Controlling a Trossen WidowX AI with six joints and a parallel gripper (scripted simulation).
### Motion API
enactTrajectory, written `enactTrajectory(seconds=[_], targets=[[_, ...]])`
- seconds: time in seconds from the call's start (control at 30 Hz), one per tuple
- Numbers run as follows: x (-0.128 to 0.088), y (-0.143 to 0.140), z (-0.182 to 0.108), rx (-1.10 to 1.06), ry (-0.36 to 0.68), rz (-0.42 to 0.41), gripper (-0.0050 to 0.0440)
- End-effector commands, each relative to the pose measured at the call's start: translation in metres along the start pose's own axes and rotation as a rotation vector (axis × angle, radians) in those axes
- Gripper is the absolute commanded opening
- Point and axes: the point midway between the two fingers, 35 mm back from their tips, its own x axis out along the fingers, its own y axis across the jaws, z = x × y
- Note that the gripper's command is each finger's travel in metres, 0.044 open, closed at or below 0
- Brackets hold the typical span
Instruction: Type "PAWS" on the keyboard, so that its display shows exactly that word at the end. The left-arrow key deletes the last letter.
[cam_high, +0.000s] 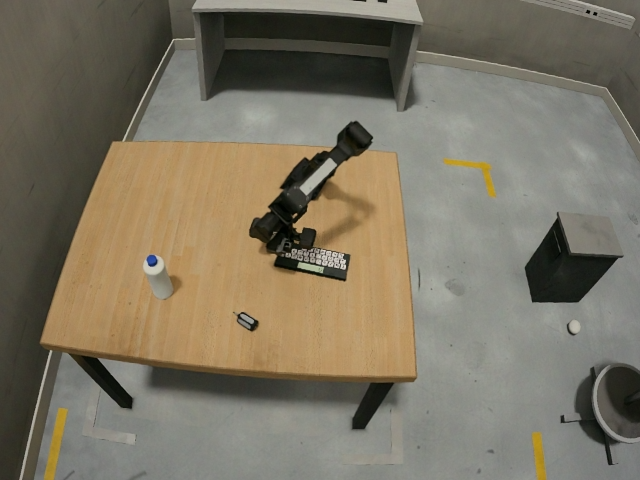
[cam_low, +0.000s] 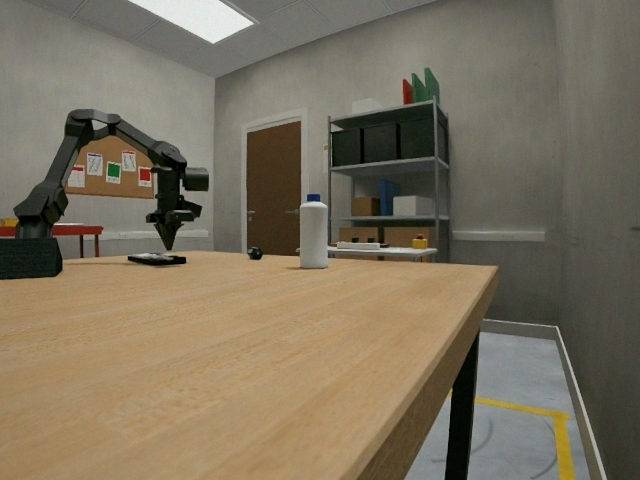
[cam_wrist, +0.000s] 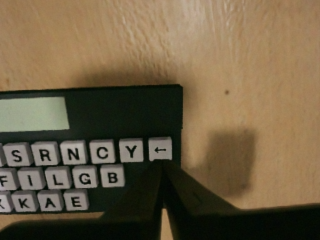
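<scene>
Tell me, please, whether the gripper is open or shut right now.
Shut: the gripper has its two fingers pressed into one point, nothing between them, by the left-arrow key.

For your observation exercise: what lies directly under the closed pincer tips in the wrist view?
The pincer, shut on nothing, points at the left-arrow key on the keyboard. Its fingers cover the keyboard's lower right corner, so any keys there are hidden.
</scene>
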Motion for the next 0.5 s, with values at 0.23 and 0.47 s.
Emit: enactTrajectory(seconds=[0.23, 0.47], targets=[[0.012, 0.001, 0.001, -0.001, -0.004, 0.003, -0.0050], [0.021, 0.001, 0.001, 0.000, -0.003, 0.003, -0.0050]])
